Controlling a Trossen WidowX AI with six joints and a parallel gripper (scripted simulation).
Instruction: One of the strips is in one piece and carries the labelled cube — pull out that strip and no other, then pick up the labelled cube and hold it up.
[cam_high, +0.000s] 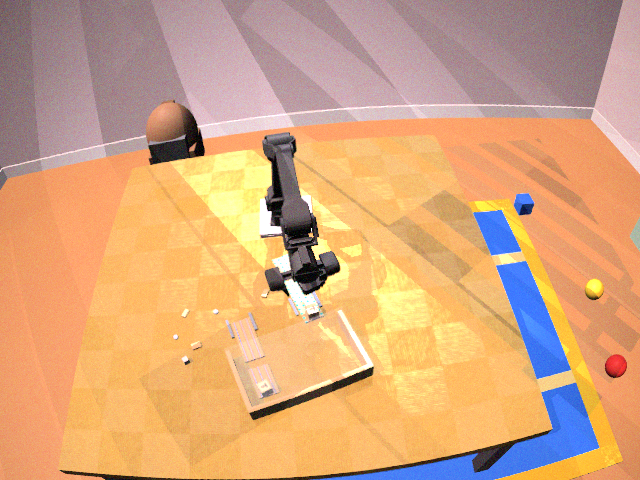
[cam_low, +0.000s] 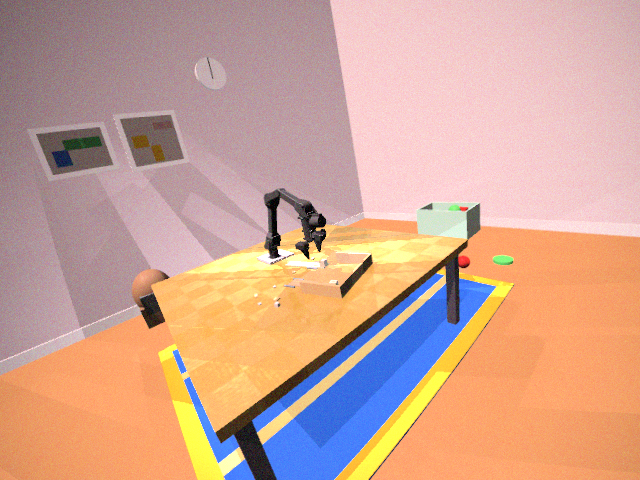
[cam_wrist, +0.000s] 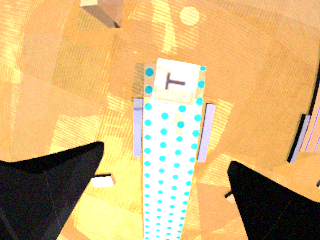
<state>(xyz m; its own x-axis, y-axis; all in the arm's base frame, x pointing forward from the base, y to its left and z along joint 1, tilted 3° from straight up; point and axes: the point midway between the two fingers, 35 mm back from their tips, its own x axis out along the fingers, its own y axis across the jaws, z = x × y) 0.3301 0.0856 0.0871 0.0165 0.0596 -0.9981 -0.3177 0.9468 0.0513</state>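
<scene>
A white strip with turquoise dots (cam_high: 296, 292) (cam_wrist: 164, 145) runs in one piece between two rails. On its far end sits the cube labelled T (cam_high: 311, 309) (cam_low: 324, 262) (cam_wrist: 176, 81). A striped strip (cam_high: 247, 338) lies left of it in the top view; a gap separates it from a striped piece (cam_high: 259, 370) carrying another pale cube (cam_high: 264, 387) (cam_low: 333, 282), whose mark is too small to read. My gripper (cam_high: 302, 271) (cam_low: 314, 254) (cam_wrist: 167, 158) is wide open and empty above the dotted strip, a finger on either side, short of the cube in the wrist view.
Grey rails (cam_wrist: 137, 127) (cam_wrist: 206, 132) flank the dotted strip. A low-walled wooden frame (cam_high: 312, 394) (cam_low: 321, 289) stands beyond the dotted strip and surrounds the striped piece. Small pale blocks (cam_high: 195, 345) (cam_wrist: 103, 181) lie scattered, including one on each side of the dotted strip.
</scene>
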